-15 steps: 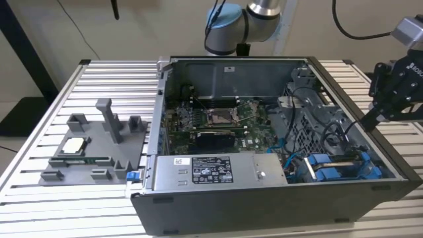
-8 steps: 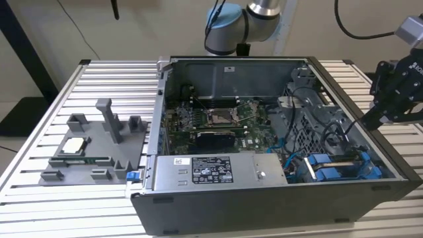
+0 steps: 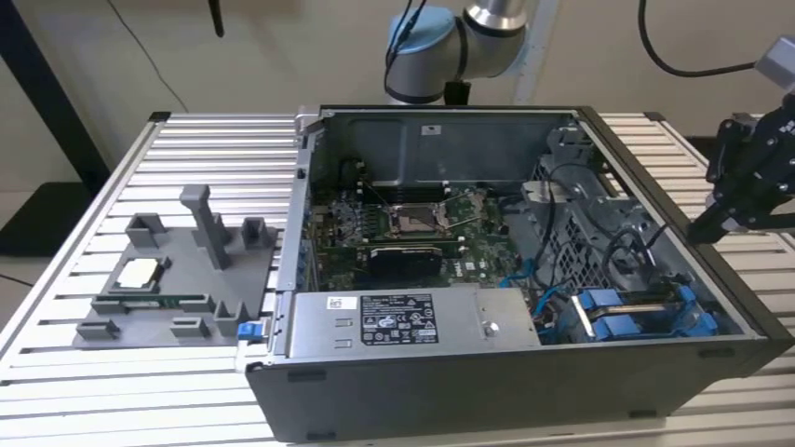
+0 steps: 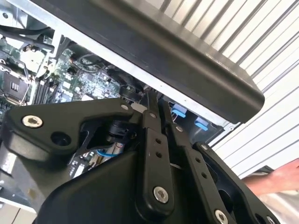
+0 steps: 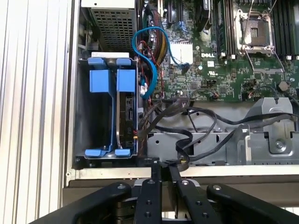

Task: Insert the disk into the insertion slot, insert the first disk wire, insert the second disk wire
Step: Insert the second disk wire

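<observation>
The open computer case (image 3: 522, 410) sits on the slatted tabletop (image 3: 211, 158), and the black end effector (image 3: 710, 223) hangs just outside the case wall on the exterior view's right, tips pointing down toward the rim. In both wrist views its two fingers (image 5: 152, 186) are drawn together to a thin seam at the tips (image 4: 150, 100), and I can see nothing gripped between them. The disk (image 5: 125, 112) stands on edge in its blue frame inside the drive bay, at the case's near corner on the exterior view's right (image 3: 646, 307). A blue cable (image 5: 140, 60) loops beside the bay, and black cables (image 5: 196, 126) trail loose across the metal bracket near the fingertips. The motherboard (image 3: 410, 223) lies bare in the middle, the grey power-supply box (image 3: 410, 321) along the front. A grey fixture (image 3: 174, 279) with small parts rests on the exterior view's left. Part of a person's hand (image 4: 280, 179) shows over the slats.
</observation>
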`<move>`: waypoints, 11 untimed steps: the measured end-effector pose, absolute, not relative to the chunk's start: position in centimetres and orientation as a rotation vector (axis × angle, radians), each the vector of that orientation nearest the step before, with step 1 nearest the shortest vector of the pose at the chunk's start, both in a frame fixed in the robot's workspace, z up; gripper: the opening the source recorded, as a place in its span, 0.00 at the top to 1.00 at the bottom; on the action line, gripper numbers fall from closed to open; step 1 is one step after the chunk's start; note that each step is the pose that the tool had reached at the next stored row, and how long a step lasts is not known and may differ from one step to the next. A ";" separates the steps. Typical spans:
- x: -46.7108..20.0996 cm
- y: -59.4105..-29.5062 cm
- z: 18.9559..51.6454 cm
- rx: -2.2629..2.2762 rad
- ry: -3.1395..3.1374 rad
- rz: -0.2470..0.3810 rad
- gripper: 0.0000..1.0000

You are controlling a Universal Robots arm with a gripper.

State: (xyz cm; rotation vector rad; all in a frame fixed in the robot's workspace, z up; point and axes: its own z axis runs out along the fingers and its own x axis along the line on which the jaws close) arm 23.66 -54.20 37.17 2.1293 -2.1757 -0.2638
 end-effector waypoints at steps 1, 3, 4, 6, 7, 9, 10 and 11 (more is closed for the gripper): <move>23.7 -54.2 37.1 2.129 -2.176 -0.264 0.84; 23.7 -54.3 37.0 2.127 -2.177 -0.264 0.84; 23.7 -54.4 37.0 2.126 -2.177 -0.267 0.84; 23.5 -54.6 37.2 2.126 -2.179 -0.272 0.84; 23.3 -54.7 37.4 2.127 -2.181 -0.276 0.84; 22.7 -54.7 37.6 2.130 -2.183 -0.284 0.84; 22.4 -54.7 37.7 2.131 -2.184 -0.286 0.84; 22.0 -54.7 37.8 2.132 -2.185 -0.288 0.84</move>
